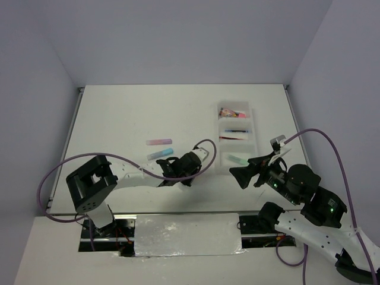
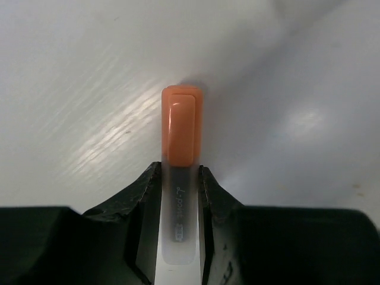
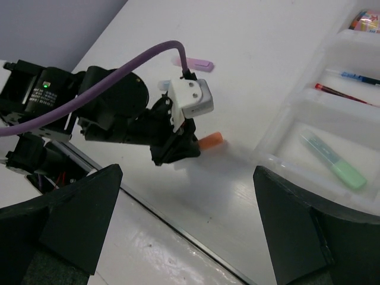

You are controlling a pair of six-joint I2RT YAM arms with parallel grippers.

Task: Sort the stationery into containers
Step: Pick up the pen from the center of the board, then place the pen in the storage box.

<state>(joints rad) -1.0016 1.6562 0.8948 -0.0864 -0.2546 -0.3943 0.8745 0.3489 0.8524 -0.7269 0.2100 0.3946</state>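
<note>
My left gripper (image 2: 180,178) is shut on an orange highlighter (image 2: 181,130), whose cap sticks out ahead of the fingers, low over the table. It also shows in the right wrist view (image 3: 211,141), just left of the translucent three-compartment tray (image 1: 255,127). The tray's near compartment holds a mint-green highlighter (image 3: 332,161), the middle one thin pens (image 1: 236,132), and the far one pink-red items (image 1: 233,111). A pink highlighter (image 1: 159,142) and a blue highlighter (image 1: 160,154) lie on the table left of my left gripper (image 1: 191,166). My right gripper (image 1: 244,170) is open and empty, hovering near the tray's near end.
The left arm's purple cable (image 1: 208,155) loops above its wrist, close to the tray's left wall. The table's front edge (image 3: 178,208) runs under my right gripper (image 3: 190,225). Grey walls enclose the table on three sides.
</note>
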